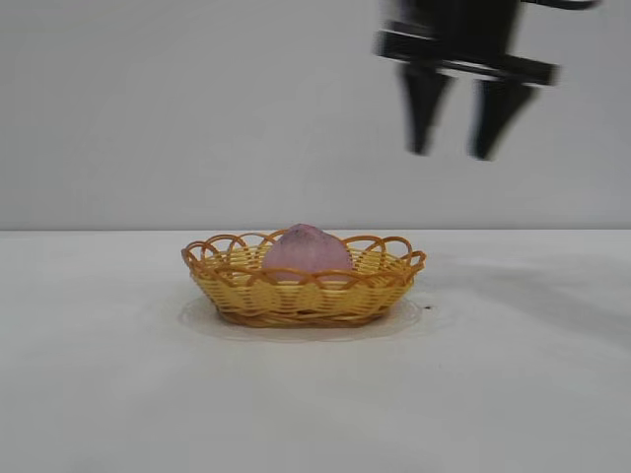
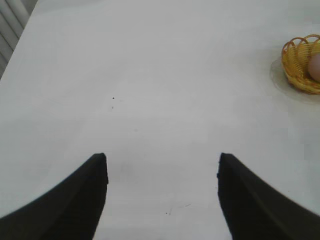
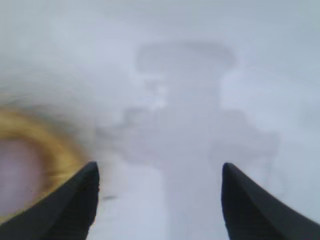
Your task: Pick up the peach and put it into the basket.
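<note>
We see a broad white surface (image 1: 118,394) running back to a pale wall (image 1: 148,99), and on it, near the middle and a little in from the far edge, the basket (image 1: 296,301). It is a shallow oval of yellow wicker with an orange-brown rim of open loops, and it sits flat on the surface. In the left wrist view the basket (image 2: 295,67) shows only in part, well away from that arm, with bare surface (image 2: 150,75) between.

The peach (image 1: 307,249) lies inside the basket, about at its centre, its dusty pink top rising above the looped rim. From the left wrist we catch just a sliver of the peach (image 2: 315,67) behind the wicker wall, and from the right wrist a blurred pink patch of it (image 3: 17,175) ringed by the blurred basket (image 3: 55,145).

The right gripper (image 1: 458,128) hangs high above the surface, up and toward the right edge from the basket, pointing down, its two dark fingers (image 1: 424,108) spread apart with nothing between them. It touches neither peach nor basket.

The left gripper (image 2: 162,195) is held over bare surface far from the basket, its fingers (image 2: 75,200) likewise spread and holding nothing.
</note>
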